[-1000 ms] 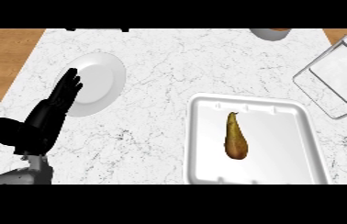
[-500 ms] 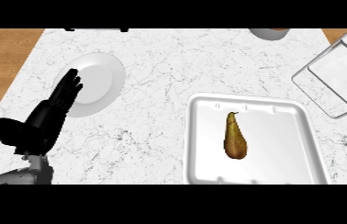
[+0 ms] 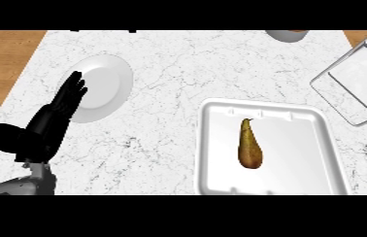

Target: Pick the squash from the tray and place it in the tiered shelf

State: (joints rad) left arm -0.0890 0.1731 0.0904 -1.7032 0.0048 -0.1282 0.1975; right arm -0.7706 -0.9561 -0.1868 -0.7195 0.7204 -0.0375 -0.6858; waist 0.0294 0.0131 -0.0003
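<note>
A brownish-green squash [image 3: 249,145] with a narrow neck lies lengthwise in the white tray [image 3: 215,148] at the lower right of the counter. The tiered shelf [image 3: 345,83] shows as a pale wire-framed rack at the right edge, partly cut off. My left hand [image 3: 54,119] rests at the lower left, open with straight fingers pointing up, its fingertips over the rim of a white plate. It is far from the squash. My right hand does not show.
A white plate [image 3: 108,85] lies on the marble counter at the left. A grey bowl [image 3: 288,35] sits at the back right edge. Wooden floor shows past the counter's left and right sides.
</note>
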